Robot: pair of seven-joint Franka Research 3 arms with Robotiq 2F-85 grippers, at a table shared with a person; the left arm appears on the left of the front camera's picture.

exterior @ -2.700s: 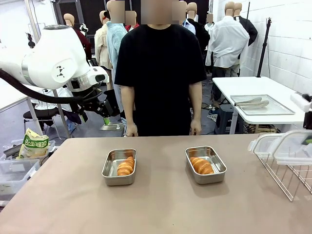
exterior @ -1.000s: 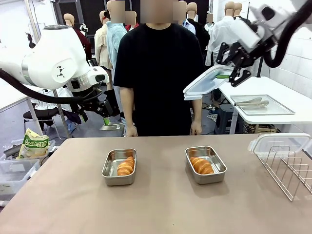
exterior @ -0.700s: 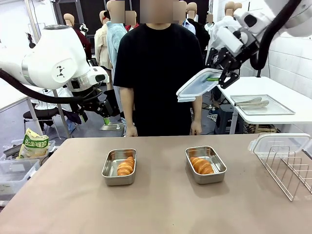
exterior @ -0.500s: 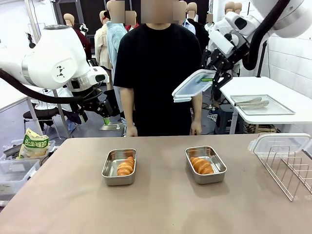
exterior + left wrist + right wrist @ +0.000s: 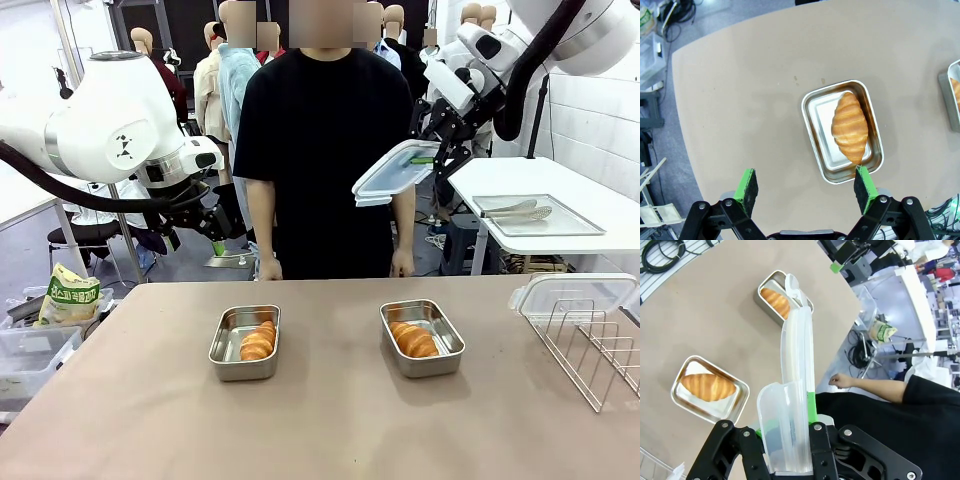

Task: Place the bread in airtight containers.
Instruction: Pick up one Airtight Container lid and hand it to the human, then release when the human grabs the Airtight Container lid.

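Grips clear lid (image 5: pixel 392 174) in right gripper (image 5: pixel 434 160), raised high for capping a loaded tin (image 5: pixel 430 368); hangs left gripper (image 5: pixel 804 176) spread wide, empty.

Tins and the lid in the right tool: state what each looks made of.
The left tin and right tin: likely stainless steel, silvery with shiny reflective walls. The lid, gripped in the right tool: probably plastic, clear panel with a milky white rim; exact type unclear.

Left pincer (image 5: pixel 805 181) spread wide, pointing down, right pincer (image 5: pixel 432 160) raised high, clamped on lid (image 5: pixel 392 173)
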